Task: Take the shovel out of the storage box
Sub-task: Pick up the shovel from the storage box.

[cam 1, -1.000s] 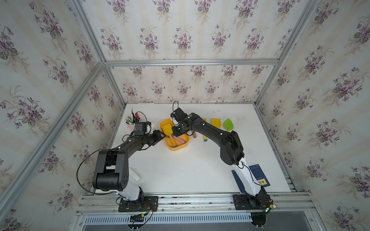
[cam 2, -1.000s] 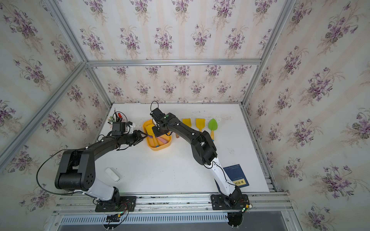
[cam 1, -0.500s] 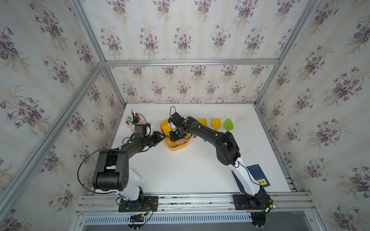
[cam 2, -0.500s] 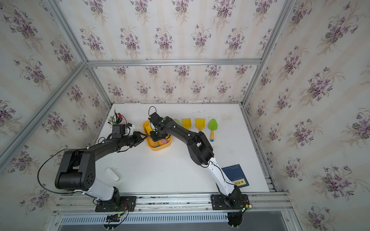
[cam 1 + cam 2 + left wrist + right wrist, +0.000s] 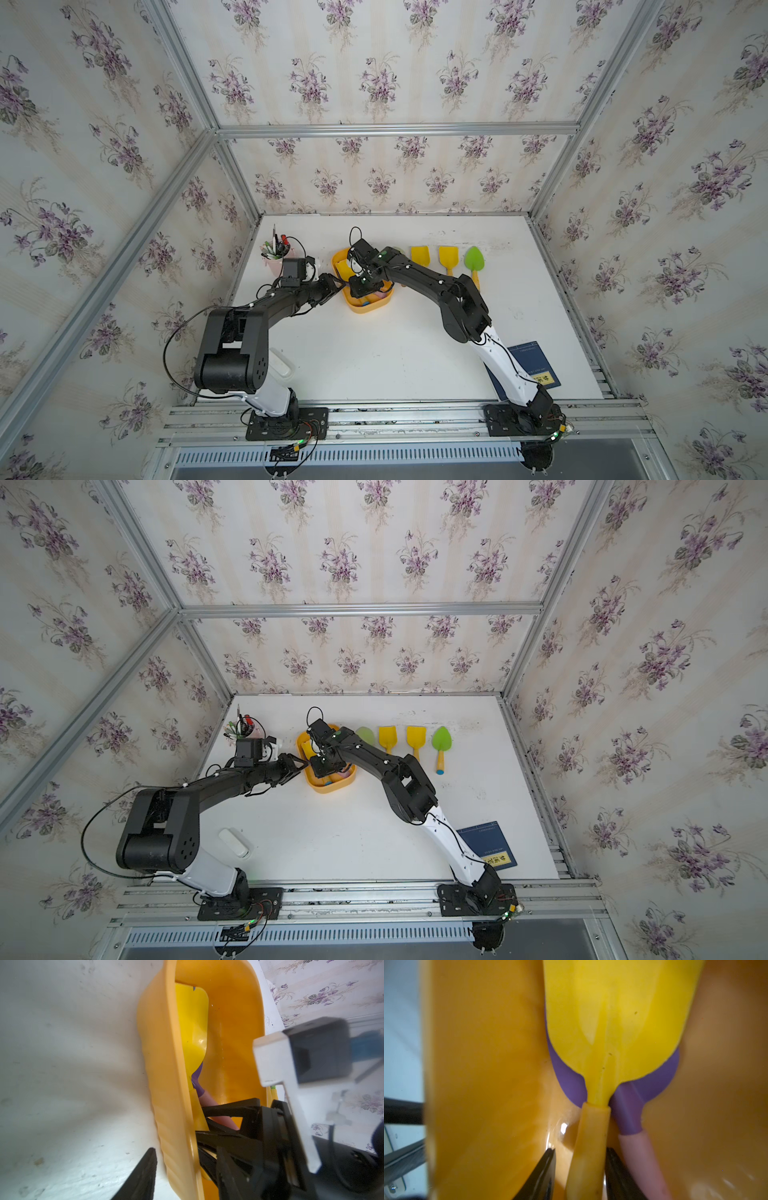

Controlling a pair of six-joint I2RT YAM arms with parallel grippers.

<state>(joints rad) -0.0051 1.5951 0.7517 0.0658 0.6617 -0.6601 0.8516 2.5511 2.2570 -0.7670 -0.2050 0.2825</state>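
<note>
1. You will find writing on only one thing, the dark blue rectangular booklet (image 5: 484, 839), seen in both top views.
2. Its small yellow label (image 5: 500, 859) bears dark characters, too small to read.
3. The pale print lines on its cover are illegible too.

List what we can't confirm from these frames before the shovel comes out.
- Left tool: the left wrist view shows one finger beside the storage box wall. The other is lost in black clutter, so grip unknown.
- Purple shovel: blade mostly under the yellow shovel, right wrist view.
- Box contents: right arm covers most in both top views.
</note>
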